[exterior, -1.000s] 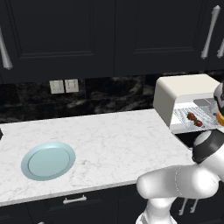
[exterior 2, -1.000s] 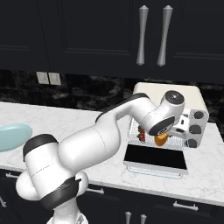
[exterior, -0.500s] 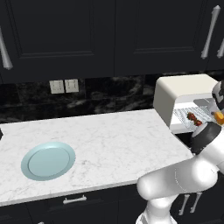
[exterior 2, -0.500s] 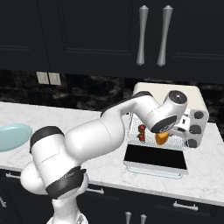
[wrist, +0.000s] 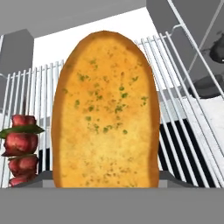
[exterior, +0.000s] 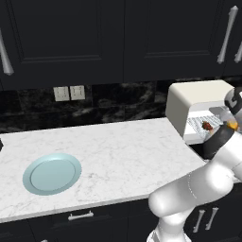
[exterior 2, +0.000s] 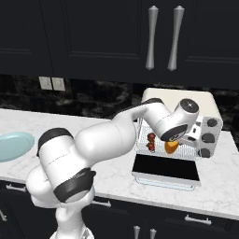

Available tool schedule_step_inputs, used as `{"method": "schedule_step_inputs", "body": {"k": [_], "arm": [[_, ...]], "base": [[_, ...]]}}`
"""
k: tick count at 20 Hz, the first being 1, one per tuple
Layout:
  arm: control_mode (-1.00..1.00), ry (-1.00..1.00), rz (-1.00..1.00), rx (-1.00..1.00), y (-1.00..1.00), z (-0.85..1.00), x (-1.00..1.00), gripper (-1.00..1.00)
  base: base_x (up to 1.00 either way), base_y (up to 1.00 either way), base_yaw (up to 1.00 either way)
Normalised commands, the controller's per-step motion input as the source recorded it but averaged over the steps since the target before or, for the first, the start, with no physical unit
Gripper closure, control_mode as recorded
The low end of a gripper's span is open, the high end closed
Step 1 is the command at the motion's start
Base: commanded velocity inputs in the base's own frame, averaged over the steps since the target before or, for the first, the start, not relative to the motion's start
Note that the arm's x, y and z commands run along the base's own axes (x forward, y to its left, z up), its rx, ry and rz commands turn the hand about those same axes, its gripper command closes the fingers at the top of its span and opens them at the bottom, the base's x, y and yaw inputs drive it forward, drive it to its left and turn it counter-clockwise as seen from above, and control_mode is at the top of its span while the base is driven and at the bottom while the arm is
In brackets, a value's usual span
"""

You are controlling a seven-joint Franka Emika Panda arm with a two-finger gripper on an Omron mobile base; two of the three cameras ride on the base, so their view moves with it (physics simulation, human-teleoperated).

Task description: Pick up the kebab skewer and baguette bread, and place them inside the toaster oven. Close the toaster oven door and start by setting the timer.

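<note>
We see the golden orange-brown oval baguette bread held in the two-finger gripper, over the wire rack inside the cream-white toaster oven. The red-brown kebab skewer lies on that rack beside it. The dark glass toaster oven door lies open over the worktop in front of the oven.

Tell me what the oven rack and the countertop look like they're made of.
The wire rack looks like bare metal: thin, pale silvery parallel rods with a slight sheen. The countertop looks like polished white marble or an imitation of it: a smooth pale surface with faint grey veining. As this is rendered, both are guesses from looks.
</note>
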Motion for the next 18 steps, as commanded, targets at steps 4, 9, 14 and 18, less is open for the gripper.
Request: {"method": "schedule_step_inputs", "body": {"k": [4, 9, 14, 18], "arm": [[-1.00, 0.01, 0.00, 0.01, 0.00, -0.15, 0.10, 1.00], [-1.00, 0.01, 0.00, 0.00, -0.01, -0.21, 0.17, 1.00], [-1.00, 0.01, 0.00, 0.00, 0.00, -0.22, 0.25, 1.00], [-1.00, 0.01, 0.00, 0.00, -0.02, -0.16, 0.28, 1.00]], "base": [[0.00, 0.00, 0.00], [0.00, 0.00, 0.00], [0.00, 0.00, 0.00], [0.00, 0.00, 0.00]]}}
